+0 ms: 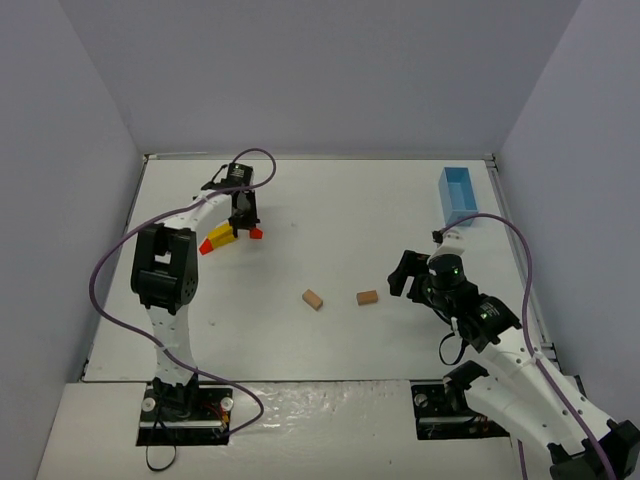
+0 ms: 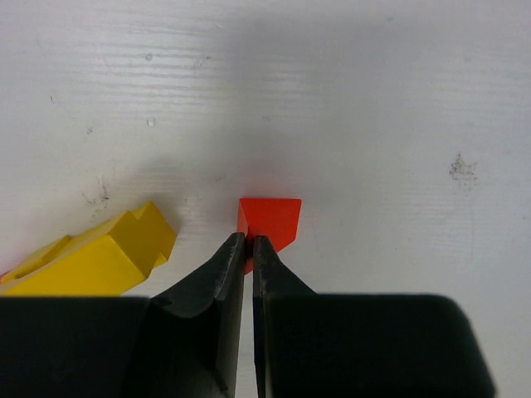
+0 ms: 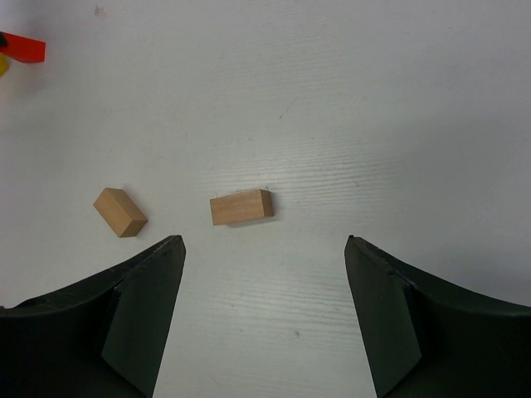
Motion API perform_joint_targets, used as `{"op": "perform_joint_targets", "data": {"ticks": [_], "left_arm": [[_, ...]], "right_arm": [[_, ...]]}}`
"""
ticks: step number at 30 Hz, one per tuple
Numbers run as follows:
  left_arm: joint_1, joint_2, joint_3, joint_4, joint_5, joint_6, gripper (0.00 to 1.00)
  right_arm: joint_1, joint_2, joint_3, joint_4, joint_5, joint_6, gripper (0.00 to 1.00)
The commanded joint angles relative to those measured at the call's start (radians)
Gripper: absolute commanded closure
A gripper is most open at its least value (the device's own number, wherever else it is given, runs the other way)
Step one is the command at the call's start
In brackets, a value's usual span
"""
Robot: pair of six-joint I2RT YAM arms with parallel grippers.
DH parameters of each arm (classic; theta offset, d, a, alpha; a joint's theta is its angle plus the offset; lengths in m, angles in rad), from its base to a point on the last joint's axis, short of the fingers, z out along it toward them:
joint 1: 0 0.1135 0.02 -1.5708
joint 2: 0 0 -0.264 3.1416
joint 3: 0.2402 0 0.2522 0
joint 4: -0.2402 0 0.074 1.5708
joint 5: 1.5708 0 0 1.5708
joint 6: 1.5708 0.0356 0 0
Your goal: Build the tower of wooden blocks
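Your left gripper jaws are pressed together with nothing between them, tips at the near edge of a red wedge on the table, yellow piece just beside it. Your right gripper jaws are spread wide and empty, one tan block just ahead, second tan block near it, both lying flat mid-table. Light-blue box sits at the far right

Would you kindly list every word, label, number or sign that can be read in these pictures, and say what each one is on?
There is no readable text in any view.
The two tan blocks, the red wedge, the yellow piece and the light-blue box are bare.
No lettering shows on the left arm or the right arm.
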Motion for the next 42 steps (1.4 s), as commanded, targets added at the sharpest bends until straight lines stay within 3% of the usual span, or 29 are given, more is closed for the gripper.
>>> {"op": "perform_joint_targets", "data": {"ticks": [1,4,9,17,24,32,42], "left_arm": [[0.017,0.001,0.06,0.038,-0.023,-0.056,0.99],[0.016,0.012,0.071,0.041,-0.029,-0.057,0.89],[0.016,0.0,0.081,0.029,-0.031,-0.053,0.8],[0.002,-0.112,0.124,-0.012,-0.064,0.039,0.63],[-0.088,-0.068,0.2,-0.101,-0.116,0.294,0.64],[-0.133,0.022,0.219,-0.126,-0.125,0.344,0.73],[-0.134,0.077,0.236,-0.189,-0.129,0.494,0.67]], "right_arm": [[-0.005,0.019,0.001,0.045,0.016,-0.018,0.25],[-0.005,0.018,-0.002,0.046,0.016,-0.017,0.25],[-0.003,0.021,-0.004,0.047,0.016,-0.015,0.25],[-0.003,0.023,-0.004,0.05,0.018,-0.012,0.25],[-0.005,0.029,-0.006,0.052,0.023,-0.015,0.25],[-0.003,0.021,-0.008,0.052,0.023,-0.012,0.25],[-0.003,0.021,-0.008,0.051,0.015,-0.01,0.25]]}}
